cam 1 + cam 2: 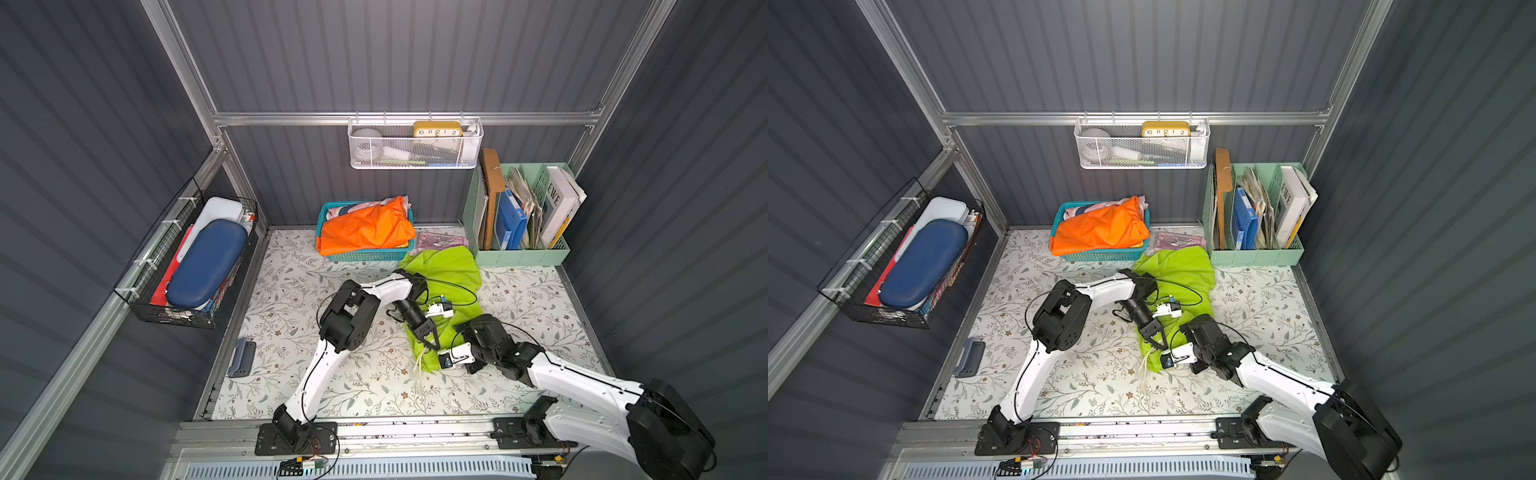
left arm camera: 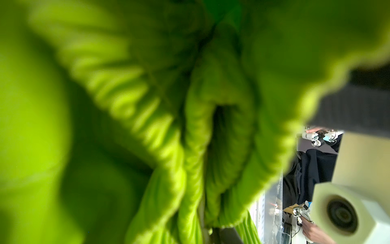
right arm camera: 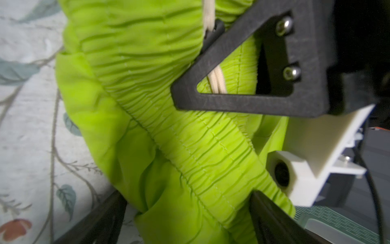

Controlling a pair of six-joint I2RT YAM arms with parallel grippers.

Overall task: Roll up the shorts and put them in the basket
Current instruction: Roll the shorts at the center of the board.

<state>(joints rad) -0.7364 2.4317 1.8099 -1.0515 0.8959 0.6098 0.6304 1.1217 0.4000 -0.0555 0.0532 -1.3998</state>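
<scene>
Lime-green shorts (image 1: pixel 446 270) crumpled on the floral mat (image 1: pixel 332 374).
The waistband (image 3: pixel 190 137) is pinched by the narrow left gripper (image 1: pixel 432 344) (drawstring (image 3: pixel 217 82) beside it) and straddled by the right gripper's (image 3: pixel 185 196) 2 wide-spread fingers (image 3: pixel 270 217).

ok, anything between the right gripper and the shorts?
Nothing visible: the right gripper stands with jaws open astride the shorts at the waistband; the left gripper sits on the same bunched end.

My table (image 1: pixel 316 291) wears a pale floral cover. At its back edge stand a teal basket (image 1: pixel 365 254) and a mint file organiser (image 1: pixel 519 257), a pink case (image 1: pixel 440 240) between them. The lime-green shorts (image 1: pixel 449 266) lie crumpled just before that case.
</scene>
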